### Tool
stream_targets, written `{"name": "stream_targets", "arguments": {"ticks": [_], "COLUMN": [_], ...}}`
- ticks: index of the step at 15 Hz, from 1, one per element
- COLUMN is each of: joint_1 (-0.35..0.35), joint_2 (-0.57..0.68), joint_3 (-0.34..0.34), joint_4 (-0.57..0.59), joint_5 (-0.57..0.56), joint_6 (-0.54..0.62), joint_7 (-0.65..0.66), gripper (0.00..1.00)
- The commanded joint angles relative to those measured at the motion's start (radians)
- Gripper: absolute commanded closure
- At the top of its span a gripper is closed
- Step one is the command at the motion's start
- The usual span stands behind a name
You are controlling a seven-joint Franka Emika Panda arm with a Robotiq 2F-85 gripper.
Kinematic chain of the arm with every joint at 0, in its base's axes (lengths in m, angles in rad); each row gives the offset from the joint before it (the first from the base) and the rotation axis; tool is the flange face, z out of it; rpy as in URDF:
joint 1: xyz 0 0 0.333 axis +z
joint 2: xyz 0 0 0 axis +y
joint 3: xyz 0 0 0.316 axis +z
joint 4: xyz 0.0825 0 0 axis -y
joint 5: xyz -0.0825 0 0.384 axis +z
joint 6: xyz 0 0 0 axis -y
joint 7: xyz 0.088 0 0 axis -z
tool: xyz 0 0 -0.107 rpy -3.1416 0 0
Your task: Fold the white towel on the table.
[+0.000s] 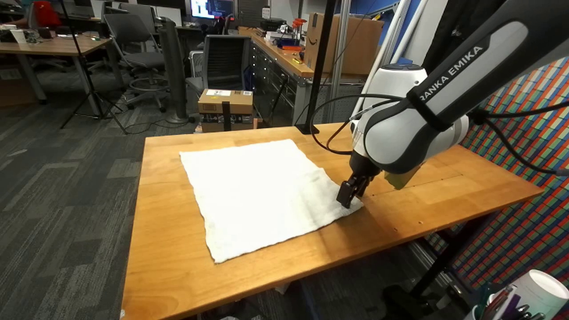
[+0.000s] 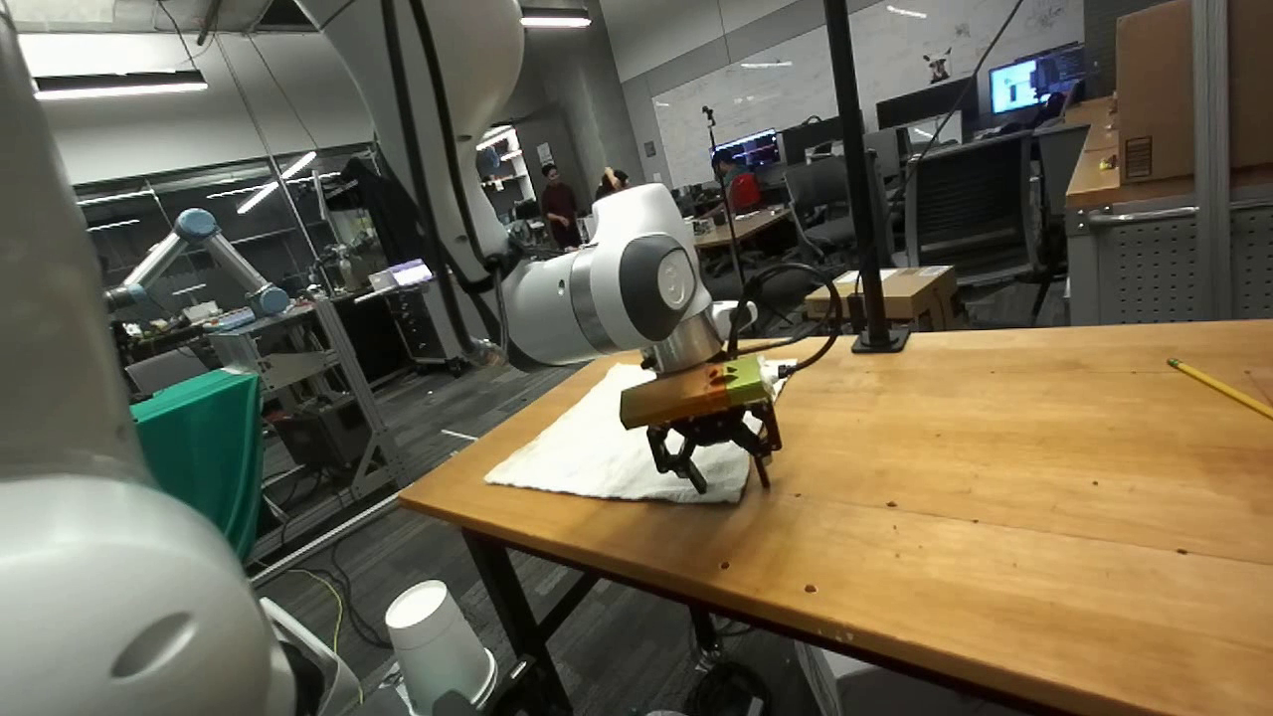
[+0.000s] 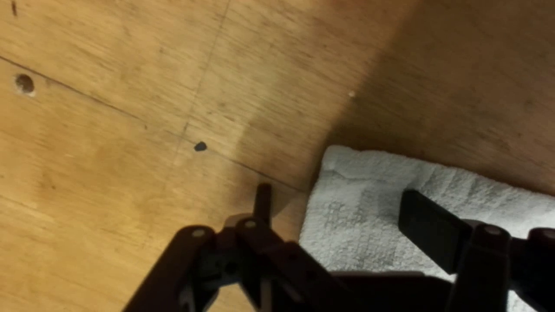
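White towel [image 1: 253,195] lies spread on the table [image 1: 169,284]. Gripper [image 2: 733,486] stands with fingers [image 3: 429,229] apart, one over the towel's corner, one beyond its edge.

In an exterior view, a tripod [image 1: 93,94] stands far left; a box [image 1: 238,107] sits just this side of a far chair [image 1: 226,60]; pens [image 1: 512,306] and a cup [image 1: 535,293] are near right. In an exterior view, a pencil [image 2: 1221,389] lies right, green cloth [image 2: 204,447] is left, a person [image 2: 560,209] stands far.

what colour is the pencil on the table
Yellow; the pencil shows best in an exterior view, at the picture's right edge.
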Motion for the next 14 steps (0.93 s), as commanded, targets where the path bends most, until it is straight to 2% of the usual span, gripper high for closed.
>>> {"name": "stream_targets", "arguments": {"ticks": [1, 6, 9, 11, 14], "joint_1": [-0.005, -0.006, -0.004, -0.001, 0.007], "joint_2": [-0.004, -0.040, -0.058, -0.069, -0.082], "joint_3": [-0.007, -0.024, -0.023, -0.024, -0.022], "joint_4": [-0.005, -0.023, -0.033, -0.029, 0.007], "joint_5": [-0.041, -0.090, -0.110, -0.134, -0.184], "joint_6": [0.018, 0.004, -0.008, -0.022, -0.059], "joint_7": [0.022, 0.022, 0.018, 0.027, 0.040], "gripper": [0.55, 0.92, 0.99, 0.95, 0.96]}}
